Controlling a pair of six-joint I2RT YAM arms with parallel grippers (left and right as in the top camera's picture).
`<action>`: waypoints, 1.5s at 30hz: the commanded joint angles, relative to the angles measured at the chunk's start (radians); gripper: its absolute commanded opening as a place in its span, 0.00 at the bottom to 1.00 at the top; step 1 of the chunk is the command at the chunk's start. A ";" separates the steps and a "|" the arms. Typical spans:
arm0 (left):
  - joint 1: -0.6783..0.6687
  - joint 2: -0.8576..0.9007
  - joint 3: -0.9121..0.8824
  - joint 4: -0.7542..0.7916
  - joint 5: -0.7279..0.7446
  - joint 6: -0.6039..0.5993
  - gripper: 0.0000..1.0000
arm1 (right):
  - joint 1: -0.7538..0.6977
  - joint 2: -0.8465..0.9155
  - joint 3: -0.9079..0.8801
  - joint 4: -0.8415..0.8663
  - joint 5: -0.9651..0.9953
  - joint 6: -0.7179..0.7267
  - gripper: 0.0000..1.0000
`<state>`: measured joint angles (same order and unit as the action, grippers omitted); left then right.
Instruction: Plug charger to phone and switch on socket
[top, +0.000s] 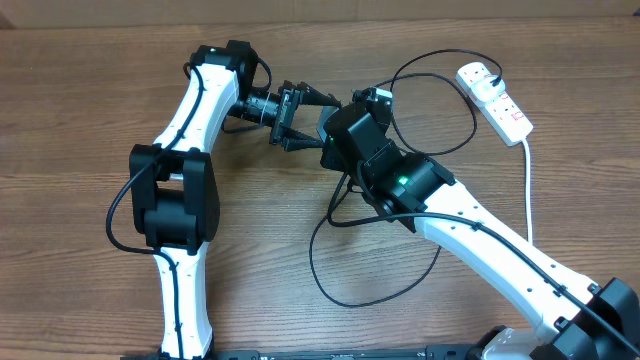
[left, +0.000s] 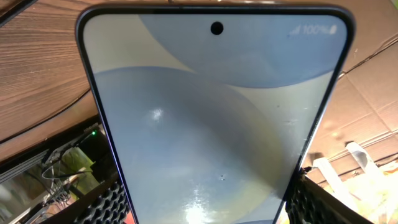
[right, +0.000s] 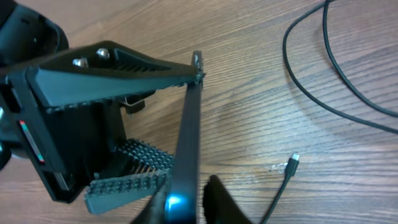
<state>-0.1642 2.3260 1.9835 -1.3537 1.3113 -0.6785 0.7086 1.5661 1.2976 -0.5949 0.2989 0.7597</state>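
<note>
Clamping the one phone (left: 211, 112), the right pincer (left: 211, 211) faces the left pincer (right: 180, 208), which is open.

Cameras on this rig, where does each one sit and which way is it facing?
Overhead: fixed above the table, looking straight down; shows the left arm, the right arm and the socket.
Left wrist: on the left arm, looking along the left tool at the phone screen; its ribbed pads show at the bottom corners.
Right wrist: on the right arm, looking down at the table, the charger tip and the left tool; its own fingers show at the bottom edge.
Shared: both wrist views show the phone.
</note>
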 joint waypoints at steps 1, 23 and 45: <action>-0.008 0.008 0.028 0.001 0.031 0.013 0.67 | 0.003 0.002 0.027 0.006 0.019 -0.004 0.10; -0.005 0.007 0.028 0.088 0.031 -0.013 0.72 | 0.003 0.001 0.027 0.026 0.113 1.038 0.04; -0.005 0.007 0.028 0.133 0.032 -0.086 0.26 | 0.004 0.001 0.027 0.049 0.002 1.389 0.04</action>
<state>-0.1642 2.3260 1.9869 -1.2224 1.3235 -0.7414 0.7094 1.5757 1.2976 -0.5583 0.2989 2.0228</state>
